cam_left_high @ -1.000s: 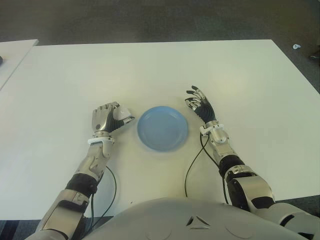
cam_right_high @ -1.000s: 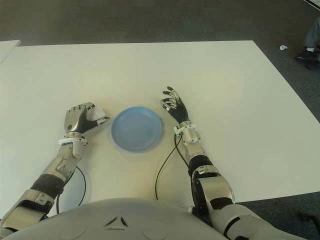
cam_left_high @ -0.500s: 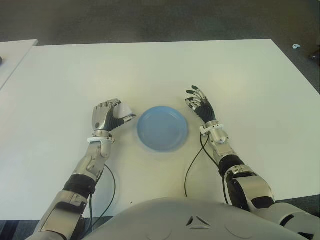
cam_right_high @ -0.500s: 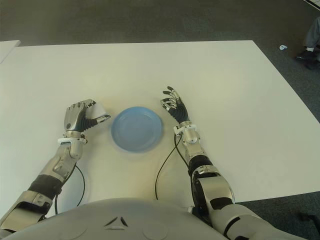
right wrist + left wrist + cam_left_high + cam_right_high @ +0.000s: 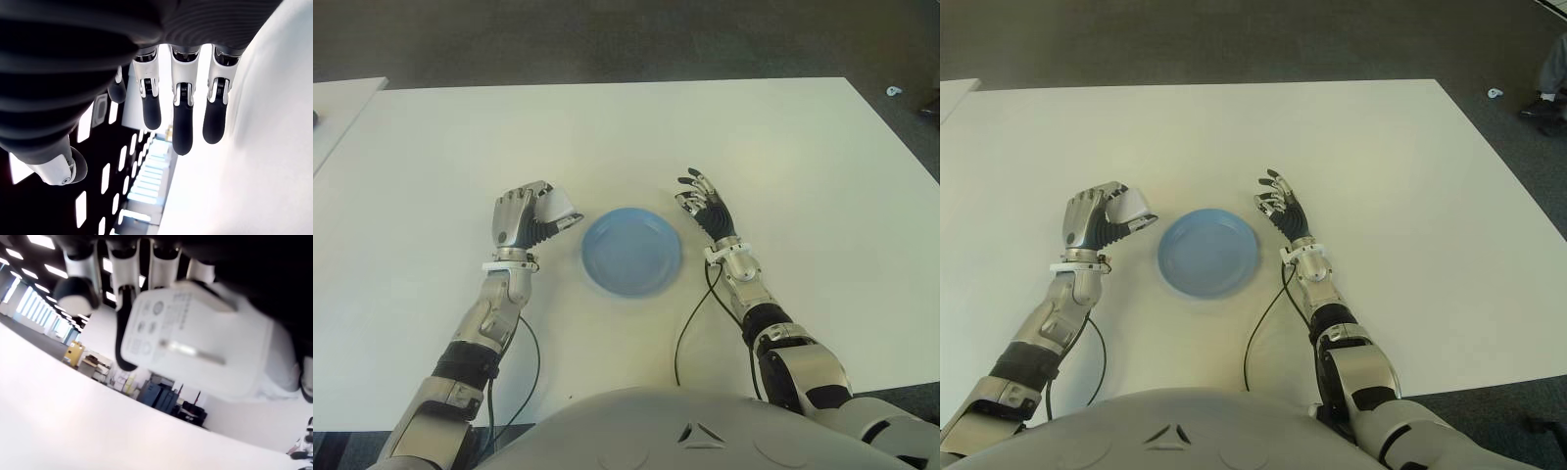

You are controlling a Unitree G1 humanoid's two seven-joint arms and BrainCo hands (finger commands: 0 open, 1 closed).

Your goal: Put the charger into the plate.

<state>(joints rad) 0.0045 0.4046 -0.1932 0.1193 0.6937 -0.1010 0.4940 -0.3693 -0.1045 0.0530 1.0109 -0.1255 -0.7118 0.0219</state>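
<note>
A white plug-in charger (image 5: 558, 206) sits in my left hand (image 5: 524, 219), whose fingers are curled around it; the left wrist view shows the charger (image 5: 195, 345) close up with its flat prongs facing out. That hand is lifted off the white table (image 5: 607, 137), just left of the blue plate (image 5: 632, 250). The round plate has nothing in it. On the plate's right side my right hand (image 5: 705, 208) is held up with its fingers (image 5: 181, 122) spread and holding nothing.
Black cables (image 5: 690, 323) run from both wrists back over the table toward my body. A second white table (image 5: 337, 103) shows at the far left. Dark carpet lies beyond the table's far edge.
My left hand has risen off the table with the charger and tipped it toward the plate. The right hand has stayed where it was.
</note>
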